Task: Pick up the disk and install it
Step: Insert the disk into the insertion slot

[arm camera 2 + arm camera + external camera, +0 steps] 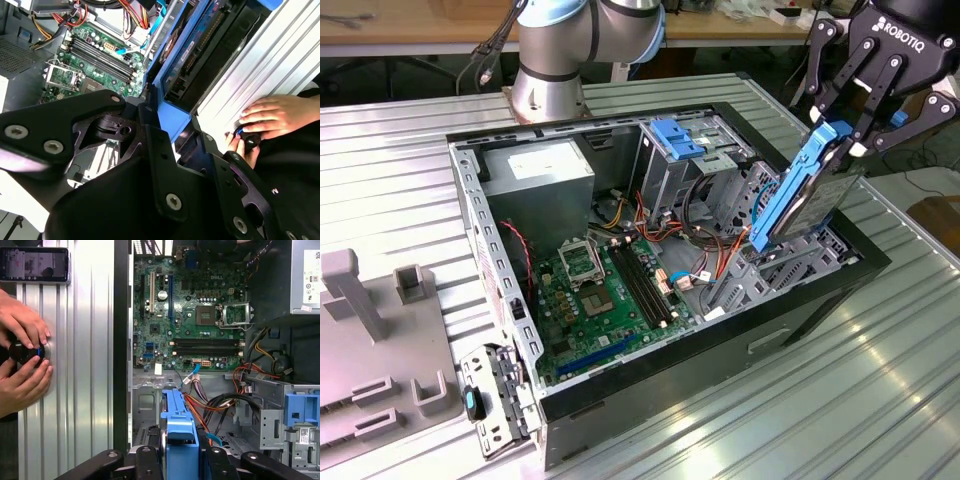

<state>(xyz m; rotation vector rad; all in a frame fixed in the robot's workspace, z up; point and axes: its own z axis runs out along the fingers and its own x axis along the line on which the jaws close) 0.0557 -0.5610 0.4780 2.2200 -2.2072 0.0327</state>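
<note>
Over an opened black desktop computer case (720,348), the arm's black end effector (842,135) is clamped on the upper end of the disk (815,200), a flat dark grey metal hard drive clipped in a bright blue plastic carrier frame. In the upper right of the exterior view the disk hangs tilted, lower end pointing down into the case beside the perforated silver metal drive cage (760,185).

The grip takes only one end of the carrier, so the long body could swing or slip in the fingers if its low corner catches on something. The likeliest snags are the cage's sheet-metal edges and the bundle of orange, red and black cables (215,402) lying just beneath it. A dragged cable could pull at its plug on the green motherboard (190,315). A tilted entry could also jam the carrier against the bay's rails.

A person's hands (20,320) rest on the ribbed silver metal worktop (770,420) just beside the case, cupping a small black round knob (25,351). A wide swing of the arm could reach them.

The bay meant for the disk sits behind the drive in the exterior view. Whether the low corner already touches metal cannot be told. The knob is largely covered by fingers.
</note>
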